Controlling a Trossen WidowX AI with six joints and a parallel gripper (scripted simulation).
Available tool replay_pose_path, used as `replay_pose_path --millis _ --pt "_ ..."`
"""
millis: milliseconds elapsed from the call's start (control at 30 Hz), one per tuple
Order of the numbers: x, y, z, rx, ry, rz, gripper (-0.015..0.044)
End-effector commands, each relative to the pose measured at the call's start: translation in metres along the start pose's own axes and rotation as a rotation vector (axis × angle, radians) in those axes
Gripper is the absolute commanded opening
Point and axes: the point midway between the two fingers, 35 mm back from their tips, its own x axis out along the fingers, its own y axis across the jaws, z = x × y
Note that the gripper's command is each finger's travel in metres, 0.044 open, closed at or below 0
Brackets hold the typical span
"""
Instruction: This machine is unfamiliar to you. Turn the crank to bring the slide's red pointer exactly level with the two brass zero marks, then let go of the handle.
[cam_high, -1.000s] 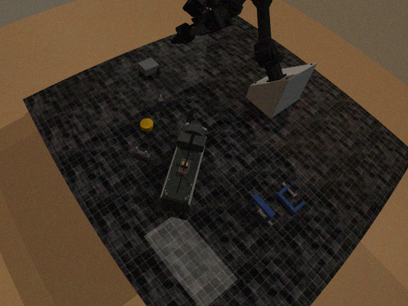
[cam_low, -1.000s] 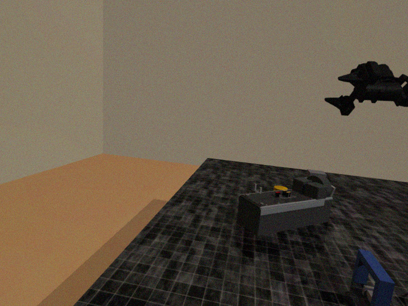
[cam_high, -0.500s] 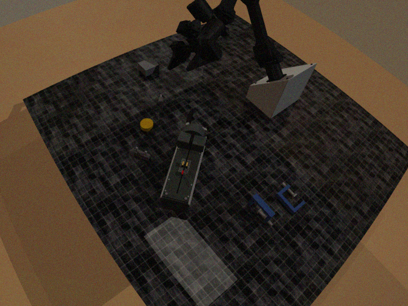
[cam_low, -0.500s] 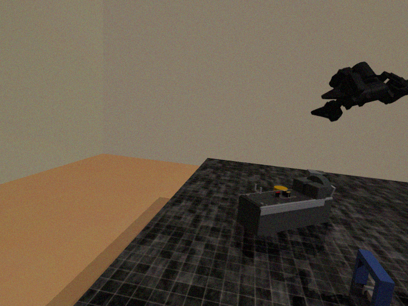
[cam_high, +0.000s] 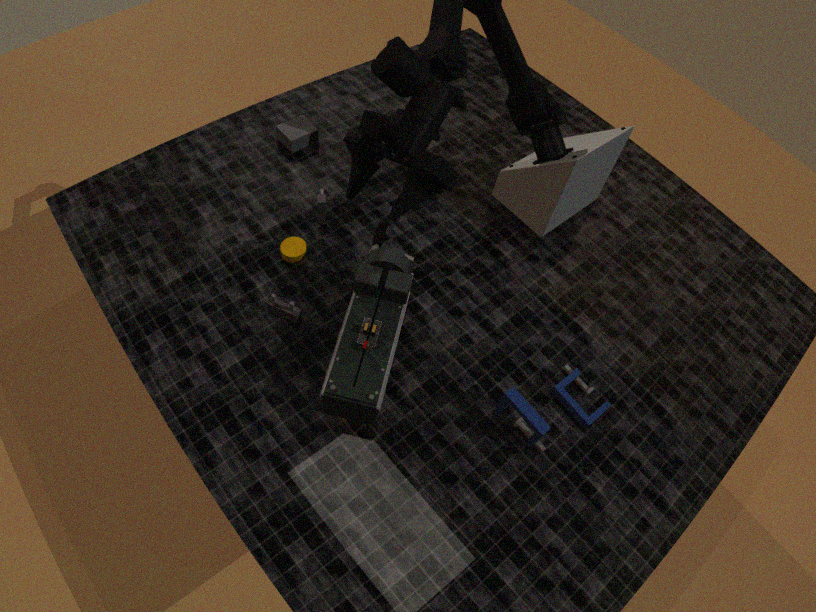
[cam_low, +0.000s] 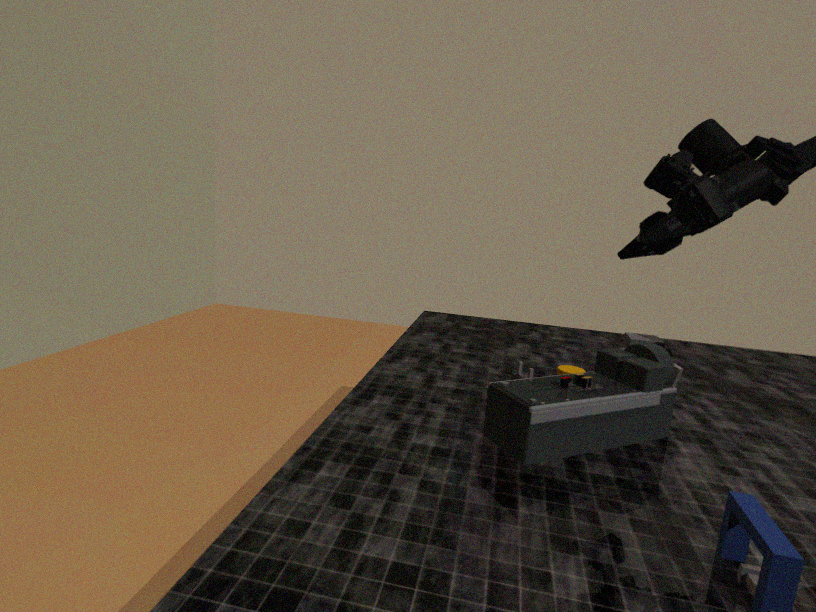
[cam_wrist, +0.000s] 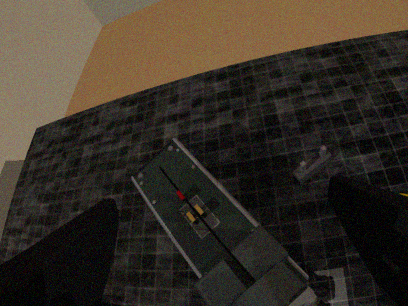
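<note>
The machine (cam_high: 346, 362) (cam_low: 593, 421) (cam_wrist: 170, 210) is a long dark green box with pale side rails and a raised grey housing at one end. Its red pointer (cam_high: 365, 344) (cam_low: 565, 381) (cam_wrist: 180, 195) stands in the slot, short of the two brass zero marks (cam_high: 374, 328) (cam_low: 586, 380) (cam_wrist: 198, 210), on the side away from the housing. The crank and its handle cannot be made out clearly; the housing and arm cover that end in the top view. My gripper (cam_high: 364, 220) (cam_wrist: 224, 191) is open and empty, above the housing end and clear of the machine.
A yellow disc (cam_high: 293, 248) (cam_low: 570, 370) and a small grey bracket (cam_high: 284, 305) (cam_wrist: 312, 167) lie beside the machine. Blue frames (cam_high: 527, 409) (cam_low: 764, 523) stand on its other side. A white wedge (cam_high: 583, 191) is by the arm, a grey block (cam_high: 296, 137) farther back, a pale sheet (cam_high: 382, 520) in front.
</note>
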Motion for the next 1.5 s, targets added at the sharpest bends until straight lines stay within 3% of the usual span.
replay_pose_path --millis 0,467,767,1467 --pt "0.014 0.012 -0.011 -0.064 0.057 -0.021 0.044" --pt "0.06 0.047 -0.05 -0.326 0.219 -0.113 0.044" --pt "0.093 0.029 -0.094 -0.33 0.221 -0.115 0.044" --pt "0.087 0.033 -0.084 -0.328 0.222 -0.115 0.044"
